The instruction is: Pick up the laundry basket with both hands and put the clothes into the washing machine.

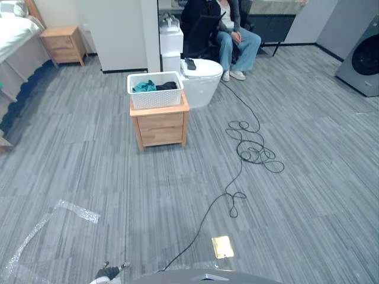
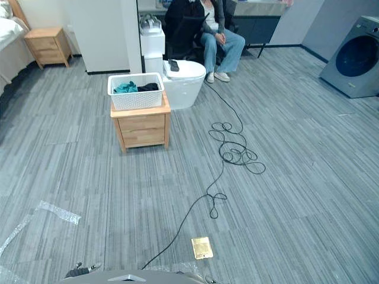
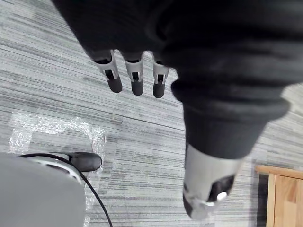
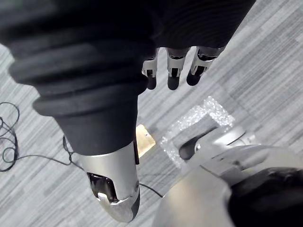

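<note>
We are well apart from the white perforated plastic laundry basket (image 1: pixel 155 97), so the step in hand, as we judge it, is the approach. The basket sits on the tabletop (image 1: pixel 159 110) of a small light-wood two-drawer nightstand (image 1: pixel 160 127) and covers nearly all of it. The grey front-loading washing machine (image 2: pixel 355 57) stands far off to our right, against the wall.

Our left hand (image 3: pixel 136 80) hangs over the grey plank floor (image 1: pixel 308 177) with its fingers straight and relaxed, holding nothing. Our right hand (image 4: pixel 173 75) hangs the same way, fingers loose and empty.

To do this well, we should walk up square to the nightstand's front and stop close enough that both arms reach the basket's short sides. Then we should take the rim on both sides evenly and lift level, so nothing tips out. A seated person (image 1: pixel 234 29) and a white rounded pod (image 1: pixel 201 80) sit just behind the nightstand, so we should keep our path on the near side.

Inside the basket lie a crumpled teal cloth (image 1: pixel 144 87) on the left and a black cloth (image 1: pixel 167 86) beside it on the right, both below the rim. The machine's round door looks closed to us.
</note>
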You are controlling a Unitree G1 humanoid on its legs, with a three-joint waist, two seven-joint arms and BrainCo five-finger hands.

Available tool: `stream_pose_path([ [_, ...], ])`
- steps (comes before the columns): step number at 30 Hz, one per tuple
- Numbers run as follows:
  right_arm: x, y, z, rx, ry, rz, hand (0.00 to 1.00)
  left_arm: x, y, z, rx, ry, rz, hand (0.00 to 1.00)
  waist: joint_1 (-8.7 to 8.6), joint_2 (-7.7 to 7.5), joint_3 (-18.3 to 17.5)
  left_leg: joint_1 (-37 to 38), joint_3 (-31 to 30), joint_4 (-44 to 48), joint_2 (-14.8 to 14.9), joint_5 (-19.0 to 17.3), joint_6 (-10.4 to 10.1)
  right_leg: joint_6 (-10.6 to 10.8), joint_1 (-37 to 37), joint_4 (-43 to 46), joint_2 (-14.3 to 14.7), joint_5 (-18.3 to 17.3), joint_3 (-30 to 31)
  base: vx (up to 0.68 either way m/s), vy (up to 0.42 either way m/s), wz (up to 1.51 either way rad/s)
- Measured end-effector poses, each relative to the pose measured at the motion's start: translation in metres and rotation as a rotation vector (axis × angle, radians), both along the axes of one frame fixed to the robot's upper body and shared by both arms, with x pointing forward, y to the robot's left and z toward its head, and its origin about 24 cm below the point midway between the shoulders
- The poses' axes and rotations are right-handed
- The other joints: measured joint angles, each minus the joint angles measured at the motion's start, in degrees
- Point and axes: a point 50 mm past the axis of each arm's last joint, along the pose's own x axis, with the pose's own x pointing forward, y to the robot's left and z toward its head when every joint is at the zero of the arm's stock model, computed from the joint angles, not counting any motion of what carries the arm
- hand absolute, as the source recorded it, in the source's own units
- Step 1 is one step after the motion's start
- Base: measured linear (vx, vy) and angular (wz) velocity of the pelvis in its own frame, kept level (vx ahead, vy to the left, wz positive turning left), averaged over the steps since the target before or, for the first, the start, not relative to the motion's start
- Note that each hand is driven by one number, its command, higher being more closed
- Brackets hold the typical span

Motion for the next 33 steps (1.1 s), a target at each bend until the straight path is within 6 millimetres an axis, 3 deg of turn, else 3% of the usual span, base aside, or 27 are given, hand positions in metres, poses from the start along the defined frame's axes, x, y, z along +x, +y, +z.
stream_pose_path([
  [8, 0.019, 0.002, 0.002, 0.001, -0.046, 0.012, 0.00, 0.011, -0.015, -0.001, -0.041, -0.018, -0.034, 0.00, -0.33, 0.93, 1.01, 0.53, 0.05, -0.32, 0.29, -0.07, -0.13, -0.01, 1.14, -1.06, 0.30, 0.00, -0.72, 0.00, -0.035, 0.02],
  [33, 0.021, 0.003, 0.002, -0.001, -0.044, 0.014, 0.00, 0.012, -0.017, -0.001, -0.040, -0.014, -0.054, 0.00, -0.24, 0.55, 1.06, 0.59, 0.88, -0.39, 0.68, -0.17, -0.29, -0.42, 1.84, -2.82, 0.70, 0.76, -0.41, -0.02, -0.019, -0.01],
])
